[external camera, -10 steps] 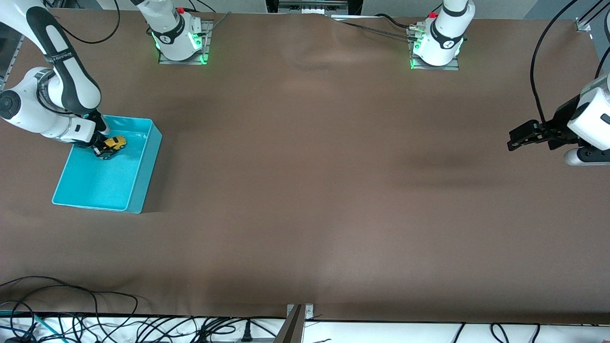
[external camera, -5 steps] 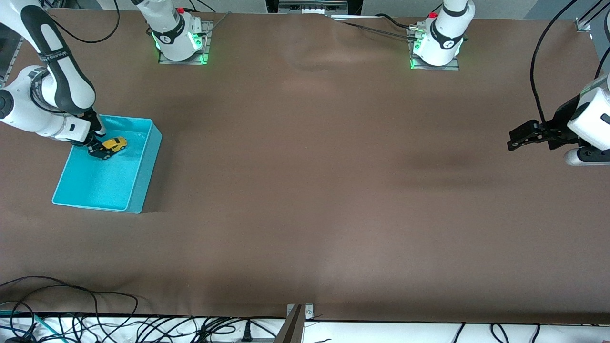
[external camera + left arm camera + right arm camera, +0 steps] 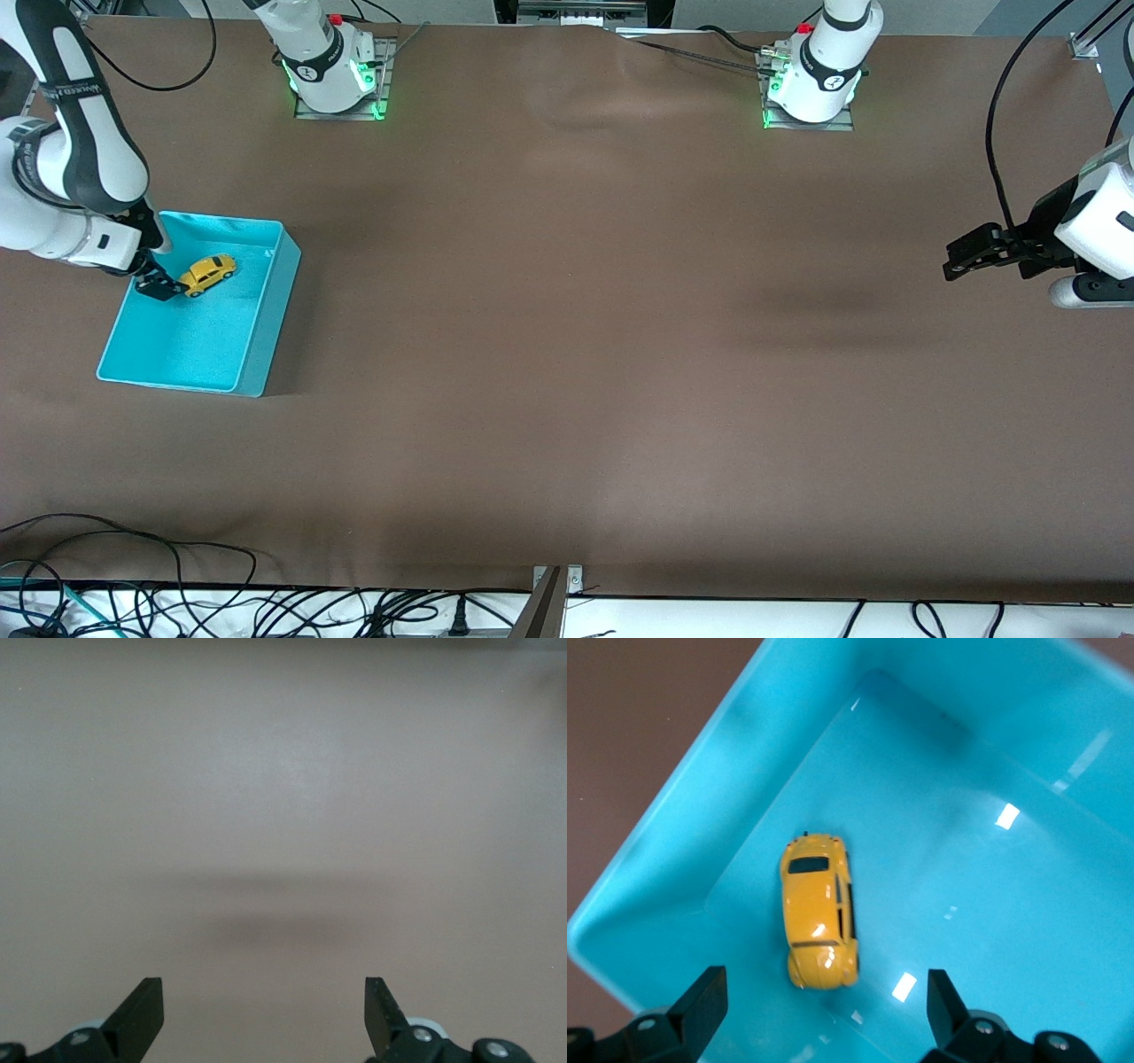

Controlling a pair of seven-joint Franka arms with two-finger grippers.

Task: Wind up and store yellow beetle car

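car: we see the yellow beetle car [image 3: 209, 273] lying on the floor of the turquoise bin [image 3: 266, 341], on its wheels, in the part of the bin farther from the front camera; in the right wrist view the car [image 3: 819, 910] sits free, nothing touching it.
bin: we place it on the brown table [image 3: 567, 354] at the right arm's end; open top, only the car inside.
right gripper: we see the right gripper [image 3: 158, 285] over the bin's edge, just beside the car; in the right wrist view the two black fingers [image 3: 702, 1001] stand wide apart, with the car between them but lower down and clear of both. Holding nothing.
left gripper: we see the left gripper [image 3: 964, 259] up over bare table at the left arm's end, well apart from the bin; the arm waits. In the left wrist view its fingers [image 3: 142, 1010] are spread wide with only table surface between them. Holding nothing.
task state: we note the car is in the bin and released.
extras: cables [image 3: 133, 602] along the table edge nearest the front camera.
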